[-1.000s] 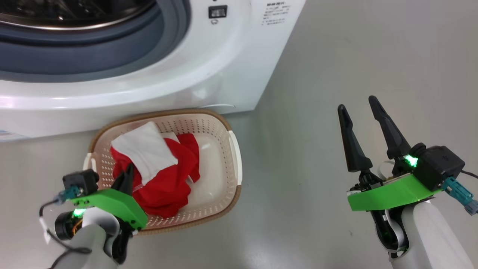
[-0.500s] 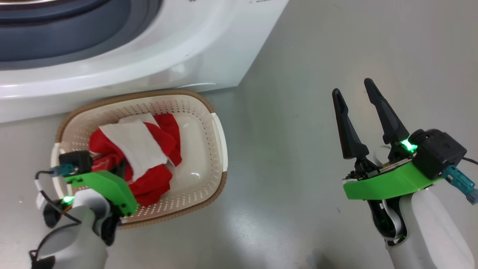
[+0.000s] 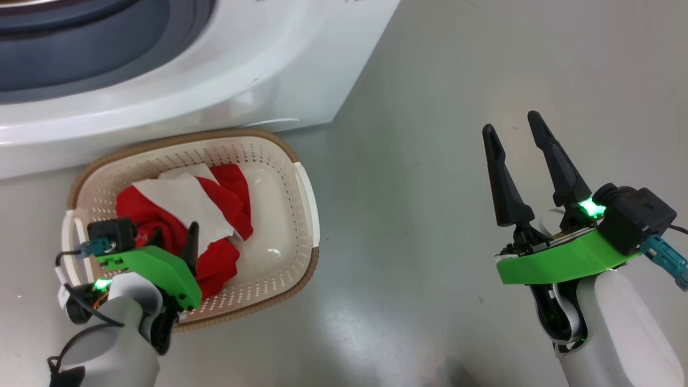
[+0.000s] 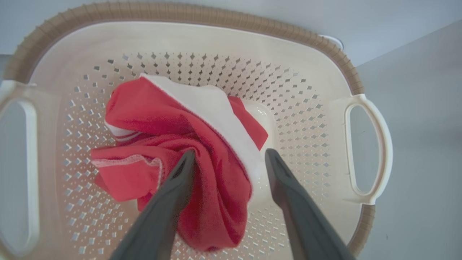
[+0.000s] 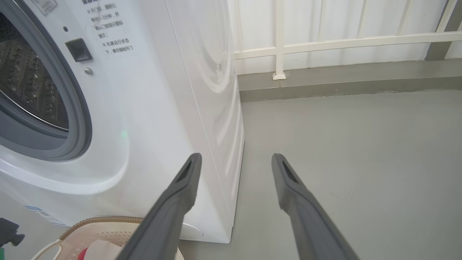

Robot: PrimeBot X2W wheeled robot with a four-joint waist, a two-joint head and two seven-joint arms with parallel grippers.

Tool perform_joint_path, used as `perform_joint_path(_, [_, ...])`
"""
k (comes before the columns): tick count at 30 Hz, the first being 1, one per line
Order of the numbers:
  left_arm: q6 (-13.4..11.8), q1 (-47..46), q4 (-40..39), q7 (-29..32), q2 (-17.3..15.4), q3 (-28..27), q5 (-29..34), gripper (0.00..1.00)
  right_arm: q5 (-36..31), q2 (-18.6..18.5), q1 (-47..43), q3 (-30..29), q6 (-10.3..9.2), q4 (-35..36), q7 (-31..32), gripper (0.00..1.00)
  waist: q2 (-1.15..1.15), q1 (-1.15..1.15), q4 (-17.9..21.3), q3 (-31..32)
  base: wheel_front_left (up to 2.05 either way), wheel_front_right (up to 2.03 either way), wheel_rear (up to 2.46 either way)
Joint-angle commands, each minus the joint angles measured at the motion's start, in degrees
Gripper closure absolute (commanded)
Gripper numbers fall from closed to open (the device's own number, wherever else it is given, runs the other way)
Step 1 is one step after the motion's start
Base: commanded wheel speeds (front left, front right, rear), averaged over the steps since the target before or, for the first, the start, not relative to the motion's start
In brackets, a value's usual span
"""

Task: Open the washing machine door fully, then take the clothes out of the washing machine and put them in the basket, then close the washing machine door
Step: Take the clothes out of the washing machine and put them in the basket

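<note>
1. The washing machine (image 3: 226, 91) stands with its round opening uncovered, so the door-opening step looks done. The part of the steel drum (image 5: 29, 83) in the right wrist view shows no fabric, but the rest of it is hidden.
2. The clothes (image 4: 151, 119), red with white parts, lie bunched in the basket (image 3: 177, 137), which sits on the floor just in front of the machine, towards the left.
3. The left claw (image 4: 230, 153) hangs over the basket's near side with its fingers apart, straddling the heap and gripping nothing.
4. The right claw (image 3: 510, 121) waits well to the right over bare floor, fingers apart and empty.
5. By my judgement, what is left is closing the door.
6. A second ago the left claw was pinched together on the red fabric; now it has let go. The right claw is unchanged. The whole head view has shifted, so the camera moved, not the basket.
</note>
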State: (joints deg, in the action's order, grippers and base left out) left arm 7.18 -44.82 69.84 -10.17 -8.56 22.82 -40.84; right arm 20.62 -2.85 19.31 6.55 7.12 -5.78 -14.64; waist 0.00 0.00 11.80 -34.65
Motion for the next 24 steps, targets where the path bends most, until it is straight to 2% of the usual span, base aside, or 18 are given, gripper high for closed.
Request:
perform_joint_path(1, [0.3, 1.2, -1.2, -1.6, -1.8, -0.6, -0.5, 0.0, 0.1, 0.0, 0.1, 0.9, 0.36, 1.0, -0.4, 0.0, 0.0, 0.0, -0.7, 1.1, 0.0, 0.0, 0.0])
perform_joint_path(8, [0.3, 4.1, -7.2, -4.7, -2.4, 1.3, 0.1, 0.0, -1.0, 0.0, -0.7, 0.0, 0.36, 0.5, -0.4, 0.0, 0.0, 0.0, -2.9, 5.6, 0.0, 0.0, 0.0])
perform_joint_path(13, [0.3, 7.9, -16.9, -4.8, -3.6, -3.8, 3.4, 0.0, -2.2, 0.0, -1.8, -0.9, 0.36, 0.0, -0.4, 0.0, 0.0, 0.0, -5.0, 9.2, 0.0, 0.0, 0.0])
perform_joint_path(24, [0.1, 16.7, -32.5, -4.8, -0.4, -14.6, 13.3, 0.0, -4.8, 0.0, -4.9, -2.2, 0.36, -0.8, -0.4, 0.0, 0.0, 0.0, -8.0, 16.8, 0.0, 0.0, 0.0])
